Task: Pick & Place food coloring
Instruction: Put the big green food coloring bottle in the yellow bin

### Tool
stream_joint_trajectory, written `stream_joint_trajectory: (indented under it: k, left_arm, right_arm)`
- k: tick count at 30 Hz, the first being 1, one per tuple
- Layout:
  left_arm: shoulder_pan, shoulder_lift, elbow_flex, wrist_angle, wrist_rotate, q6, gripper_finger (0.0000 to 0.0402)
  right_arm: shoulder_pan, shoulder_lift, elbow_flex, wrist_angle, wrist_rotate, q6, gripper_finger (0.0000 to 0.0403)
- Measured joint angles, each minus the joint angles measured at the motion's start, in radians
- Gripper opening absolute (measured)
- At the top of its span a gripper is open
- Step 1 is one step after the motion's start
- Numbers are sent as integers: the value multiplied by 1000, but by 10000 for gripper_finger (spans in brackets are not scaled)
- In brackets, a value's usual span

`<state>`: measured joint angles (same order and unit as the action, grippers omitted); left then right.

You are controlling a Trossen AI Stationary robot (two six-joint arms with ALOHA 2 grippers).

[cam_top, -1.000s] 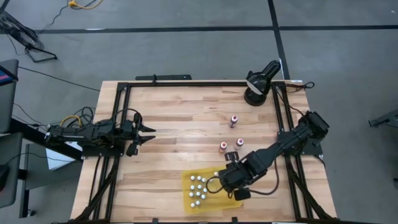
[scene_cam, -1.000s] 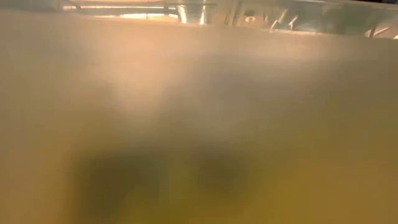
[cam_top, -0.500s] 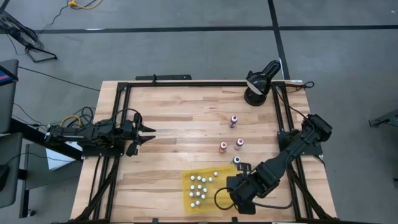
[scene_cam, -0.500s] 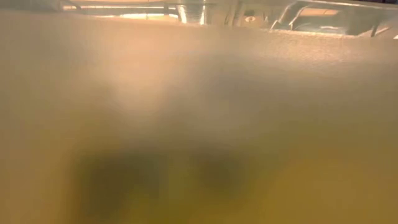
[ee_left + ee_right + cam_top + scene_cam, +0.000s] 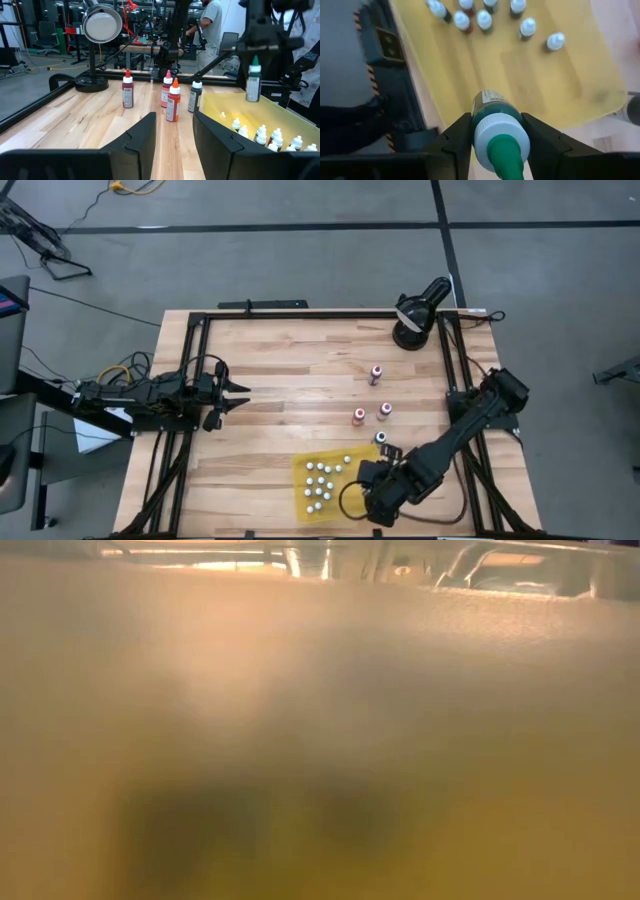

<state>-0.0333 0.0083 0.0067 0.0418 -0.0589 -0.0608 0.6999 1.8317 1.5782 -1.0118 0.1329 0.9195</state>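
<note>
My right gripper (image 5: 373,492) hangs over the right part of the yellow tray (image 5: 300,472), shut on a green food coloring bottle (image 5: 253,86) with a white collar and green tip. Several white-capped bottles (image 5: 318,480) stand in the tray. On the wood beyond it stand three red ones (image 5: 376,373) (image 5: 358,416) (image 5: 385,411) and a dark one (image 5: 381,438). My left gripper (image 5: 240,394) waits open at the table's left side, touching nothing. The low view shows only a yellow blur. My right gripper pinches the green bottle between its two fingers (image 5: 458,136) at its upper end, by the white collar (image 5: 498,129). The fingers come from above, pointing steeply down. The bottle hangs upright below them, tip up, clear of the tray.
A black lamp (image 5: 415,312) stands at the table's far right corner. A black frame rail (image 5: 200,360) runs around the tabletop. Bare wood (image 5: 290,370) lies across the middle and far left. A person (image 5: 210,25) stands in the room beyond.
My right gripper has carried the green bottle toward the table's near edge, over the tray's right part, and has rolled about its own axis. The dark bottle that it covered before now shows on the wood.
</note>
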Motion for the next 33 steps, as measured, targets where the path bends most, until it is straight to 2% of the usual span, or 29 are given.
stream_joint_trajectory:
  k: [7,14,33]
  left_arm:
    - [0,0,0,0,0,0,121]
    - [0,0,0,0,0,0,121]
    - [0,0,0,0,0,0,121]
  right_arm:
    - [7,87,16,11,-37,-1,138]
    - [9,111,14,-24,-24,-11,138]
    - [20,154,17,21,-21,-5,141]
